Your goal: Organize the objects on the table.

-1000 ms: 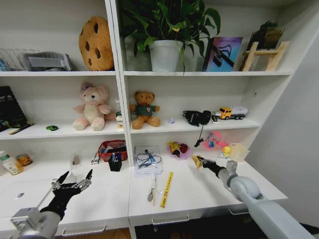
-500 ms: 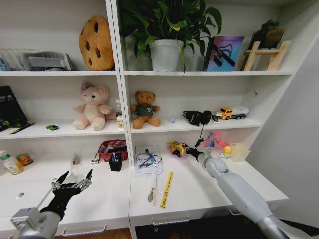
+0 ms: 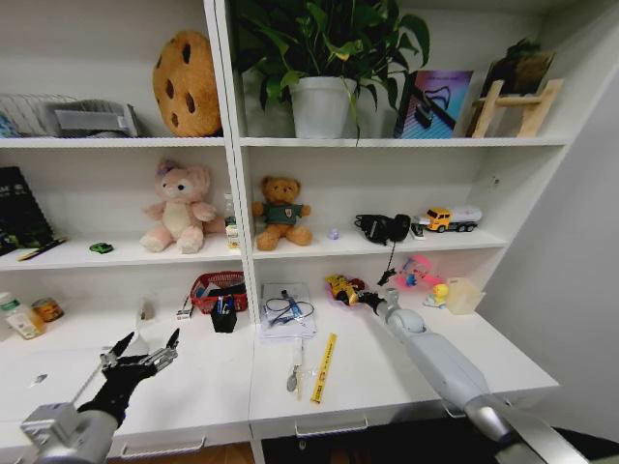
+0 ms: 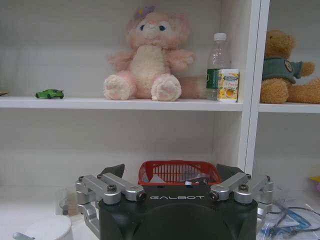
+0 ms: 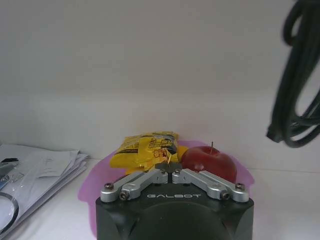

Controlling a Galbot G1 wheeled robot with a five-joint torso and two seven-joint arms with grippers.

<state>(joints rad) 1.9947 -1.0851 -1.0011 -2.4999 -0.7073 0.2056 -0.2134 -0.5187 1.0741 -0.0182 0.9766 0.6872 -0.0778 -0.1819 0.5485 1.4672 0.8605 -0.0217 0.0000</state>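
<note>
Right gripper [image 3: 360, 296] is reaching to the back of the table [image 3: 387, 372], jaws closed tip to tip (right wrist view shows the two fingers [image 5: 150, 177] meeting at the middle). Just ahead of the closed jaws a yellow snack packet [image 5: 146, 150] and a red apple [image 5: 209, 161] are sitting on a pink plate [image 5: 100, 182], the packet straight in front of the tips and slightly to one side, the apple beside it; whether the tips are touching the packet or have any of it pinched between them is hard to say. A stack of papers [image 5: 37, 165] is lying off to the side of the jaws, and a black cable [image 5: 295, 75] is hanging down above and to the other side. Left gripper [image 3: 143, 356] is idling high over the left part of the table, jaws spread wide and holding nothing. Beyond the open jaws, a red mesh basket [image 4: 179, 172] is sitting at the back of the desk, centred between the fingers in the left wrist view. Higher up on the shelf beyond it, the tiny green toy car [image 4: 49, 93] is parked well off to one side of the jaws, with a pink plush bear [image 4: 149, 55] above the basket, then a water bottle [image 4: 219, 65] and a brown teddy [image 4: 289, 62]. Marker pens (in a black holder [image 3: 223, 317] next to the basket) are standing well ahead of the left jaws. A yellow ruler [image 3: 324, 367] is lying on the table between the two grippers, nearer the right arm.
</note>
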